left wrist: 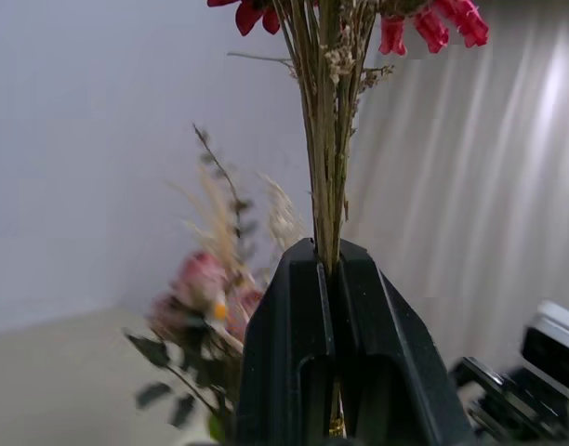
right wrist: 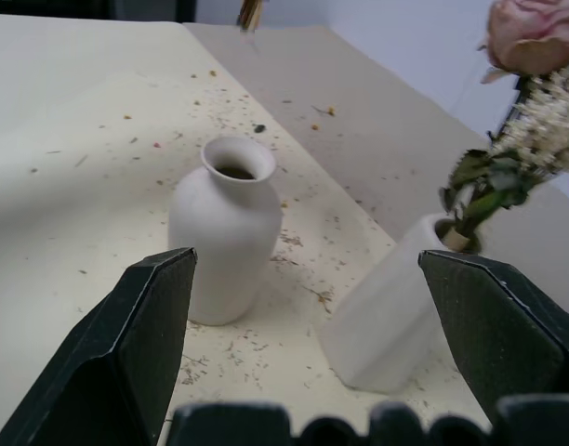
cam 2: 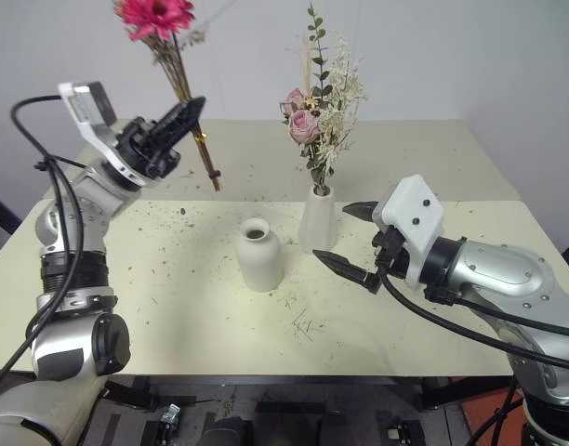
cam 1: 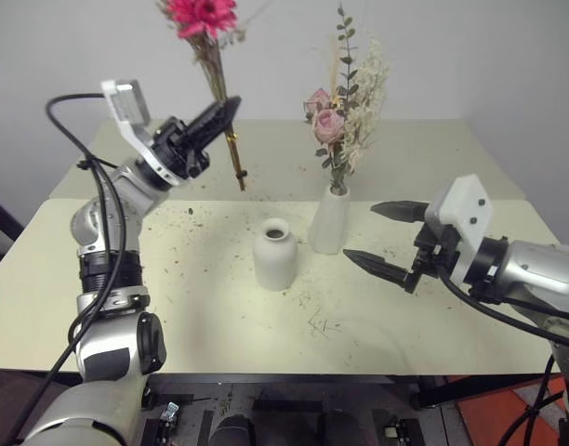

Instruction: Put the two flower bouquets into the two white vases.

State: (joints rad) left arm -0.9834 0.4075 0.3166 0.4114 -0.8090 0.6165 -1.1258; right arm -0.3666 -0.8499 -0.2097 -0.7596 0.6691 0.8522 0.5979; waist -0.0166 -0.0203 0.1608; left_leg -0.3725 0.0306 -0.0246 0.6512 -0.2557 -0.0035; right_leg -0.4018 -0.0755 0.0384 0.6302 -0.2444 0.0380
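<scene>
My left gripper (cam 1: 227, 110) is shut on the stems of the tan dried-grass bouquet with the magenta flower (cam 1: 203, 14), held upright in the air above the table's back left; its stem ends (cam 1: 238, 174) hang free. In the left wrist view the stems (left wrist: 324, 139) rise from between the shut fingers (left wrist: 284, 353). The short rounded white vase (cam 1: 274, 255) stands empty at mid-table. To its right, the tall slim white vase (cam 1: 329, 221) holds the pink rose bouquet (cam 1: 340, 111). My right gripper (cam 1: 362, 231) is open, to the right of the vases, holding nothing.
The pale yellow table (cam 1: 173, 307) is strewn with dried plant bits, mostly around the vases. A second tabletop (cam 1: 424, 149) adjoins at the back, against a white wall. In the right wrist view both vases (right wrist: 227, 232) stand between the open fingers.
</scene>
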